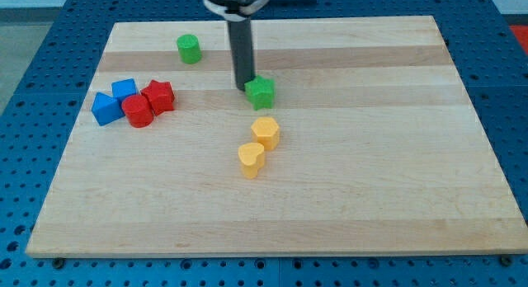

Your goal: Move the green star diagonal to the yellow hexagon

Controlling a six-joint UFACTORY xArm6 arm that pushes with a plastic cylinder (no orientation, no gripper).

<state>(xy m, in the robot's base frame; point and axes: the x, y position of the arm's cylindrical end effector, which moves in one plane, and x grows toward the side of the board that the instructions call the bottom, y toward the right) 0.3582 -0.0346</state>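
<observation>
There are no jaws on this arm, so nothing is open, narrow or holding; it ends in a straight dark rod [243,52] that comes down from the view's top. My tip [244,89] stands on the wooden counter [371,180], at the upper left side of the green star [261,92]. The tip and the star appear to touch, or they are just beside each other; I cannot tell which with certainty.

The green star lies a little above the middle of the counter. Below it, near but apart, is the yellow hexagon [266,132]. The star is almost straight above the hexagon, only very slightly toward the view's left. Just beside the hexagon, at its lower left, lies a second yellow block [252,160]; its shape looks rounded at one side, perhaps a heart, but I cannot say surely. These two yellow blocks are touching or almost touching.

Near the view's top left there is a green block [189,49], which looks like a cylinder, well apart from the rod. At the view's left side a group of four blocks lies close together: a blue block [106,109] at the far left, another blue block [124,91] above it to the right, a red block [138,111] that looks round, and a second red block [157,96] at the group's right end.
</observation>
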